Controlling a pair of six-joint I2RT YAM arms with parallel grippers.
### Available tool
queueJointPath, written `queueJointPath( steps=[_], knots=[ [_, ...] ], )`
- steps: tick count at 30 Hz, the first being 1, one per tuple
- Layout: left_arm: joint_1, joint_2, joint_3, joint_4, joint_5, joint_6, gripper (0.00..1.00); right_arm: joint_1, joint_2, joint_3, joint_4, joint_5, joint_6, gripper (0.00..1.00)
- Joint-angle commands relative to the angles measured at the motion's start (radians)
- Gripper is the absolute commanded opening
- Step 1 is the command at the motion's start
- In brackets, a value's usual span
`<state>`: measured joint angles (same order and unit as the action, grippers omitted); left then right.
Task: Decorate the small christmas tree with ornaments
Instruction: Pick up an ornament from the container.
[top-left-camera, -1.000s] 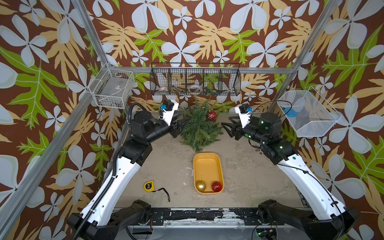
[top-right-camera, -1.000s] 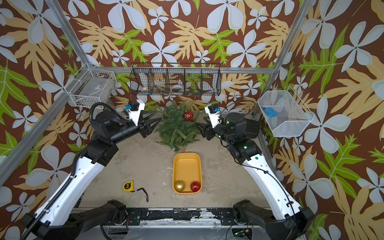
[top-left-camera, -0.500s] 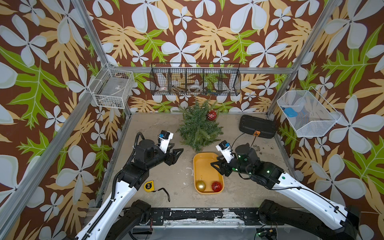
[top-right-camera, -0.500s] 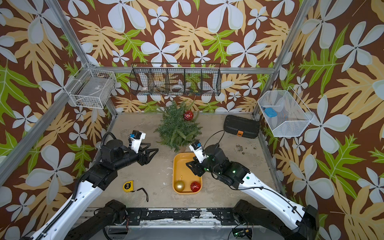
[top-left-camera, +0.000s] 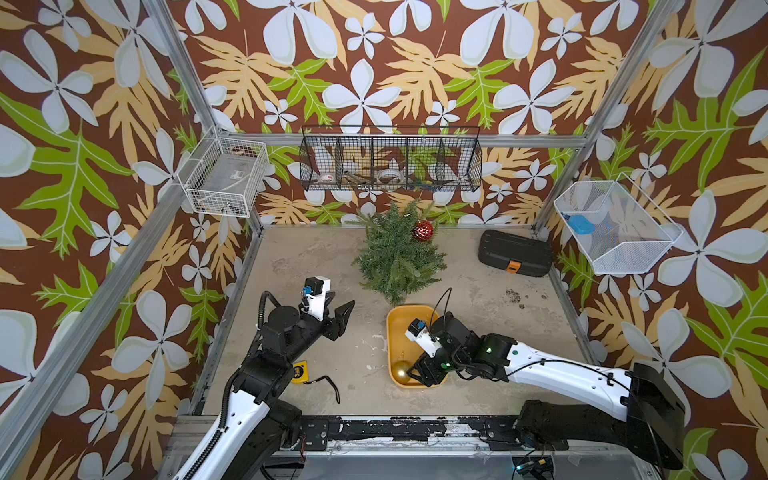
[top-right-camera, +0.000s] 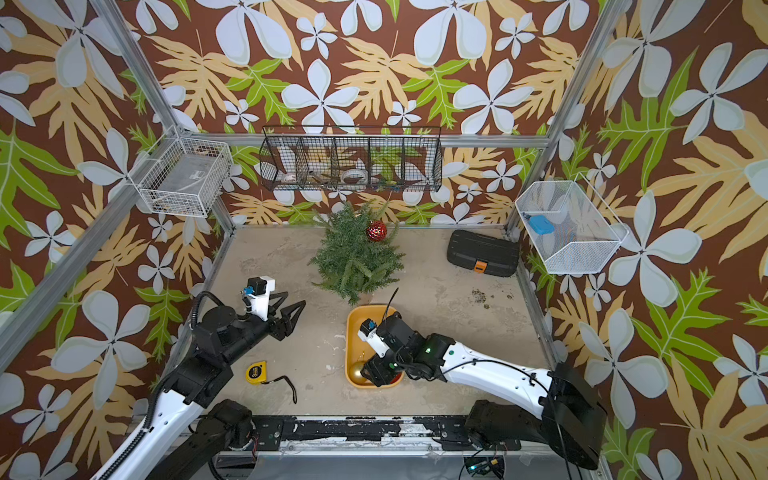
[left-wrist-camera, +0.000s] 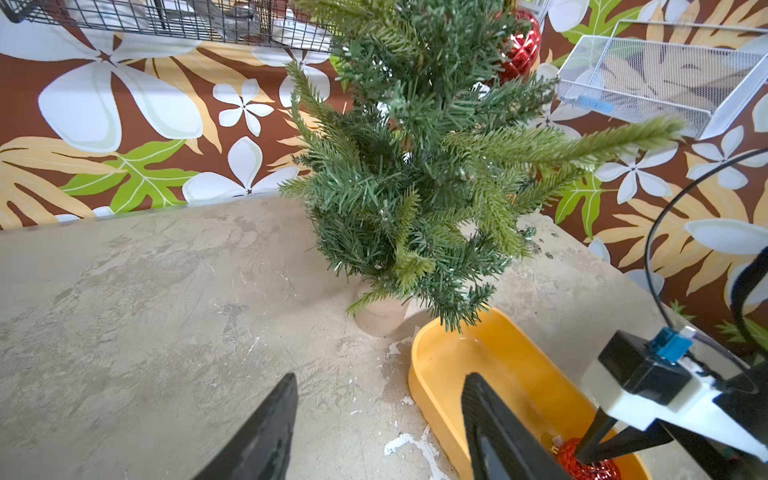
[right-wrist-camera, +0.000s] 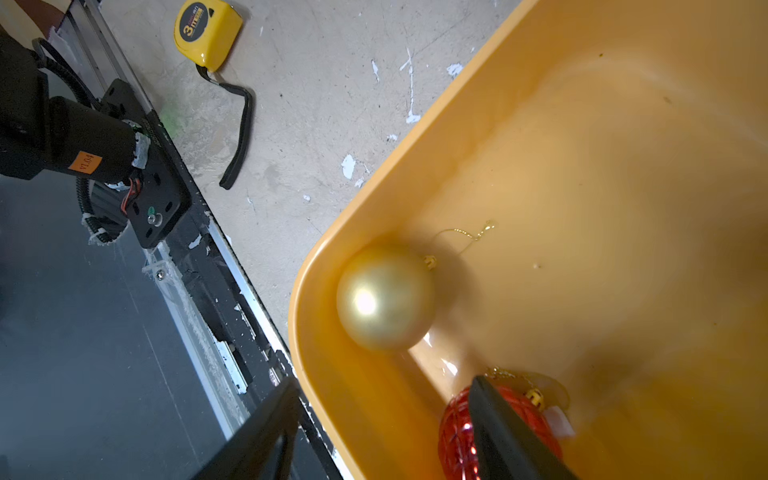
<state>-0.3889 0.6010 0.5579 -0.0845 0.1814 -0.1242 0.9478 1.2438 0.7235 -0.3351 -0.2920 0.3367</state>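
We see left claw (top-left-camera: 343, 305) apart above table (top-left-camera: 291, 257), left of tray (top-left-camera: 390, 332); right claw (right-wrist-camera: 384, 381) apart too, over tray near end, one finger (right-wrist-camera: 498, 428) close over red ball (right-wrist-camera: 455, 432), gold ball (right-wrist-camera: 384, 297) beside.

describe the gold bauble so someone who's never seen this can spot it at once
In front of the small christmas tree on the table lies the yellow tray. The gold bauble sits in its near corner on the robot's left. It is smooth and plain gold, unlike the faceted red bauble beside it.
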Motion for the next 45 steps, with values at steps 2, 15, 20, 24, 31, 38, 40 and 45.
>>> queueJointPath(
  steps=[2, 15, 20, 24, 31, 38, 40, 45],
  knots=[
    [0.001, -0.010, 0.005, 0.048, -0.024, 0.006, 0.63, 0.003, 0.044, 0.008, 0.055, -0.035, 0.010, 0.69],
    [0.001, -0.012, -0.006, 0.008, -0.025, 0.043, 0.63, 0.003, 0.168, 0.012, 0.123, -0.054, 0.010, 0.64],
    [0.001, -0.018, -0.006, 0.005, -0.024, 0.041, 0.63, 0.003, 0.208, 0.017, 0.137, -0.049, 0.007, 0.68],
    [0.001, -0.017, -0.007, 0.006, -0.025, 0.040, 0.63, 0.003, 0.238, 0.024, 0.149, -0.046, 0.002, 0.68],
    [0.001, -0.007, -0.006, 0.005, -0.021, 0.041, 0.63, 0.003, 0.260, 0.030, 0.164, -0.047, 0.007, 0.66],
    [0.000, -0.010, -0.006, 0.005, -0.022, 0.041, 0.63, 0.003, 0.225, 0.027, 0.154, -0.025, 0.013, 0.61],
    [0.001, -0.010, -0.006, 0.005, -0.022, 0.041, 0.63, 0.003, 0.202, 0.028, 0.146, -0.013, 0.014, 0.60],
    [0.001, -0.008, -0.006, 0.005, -0.017, 0.041, 0.63, 0.003, 0.146, 0.034, 0.114, 0.026, 0.011, 0.59]
  ],
)
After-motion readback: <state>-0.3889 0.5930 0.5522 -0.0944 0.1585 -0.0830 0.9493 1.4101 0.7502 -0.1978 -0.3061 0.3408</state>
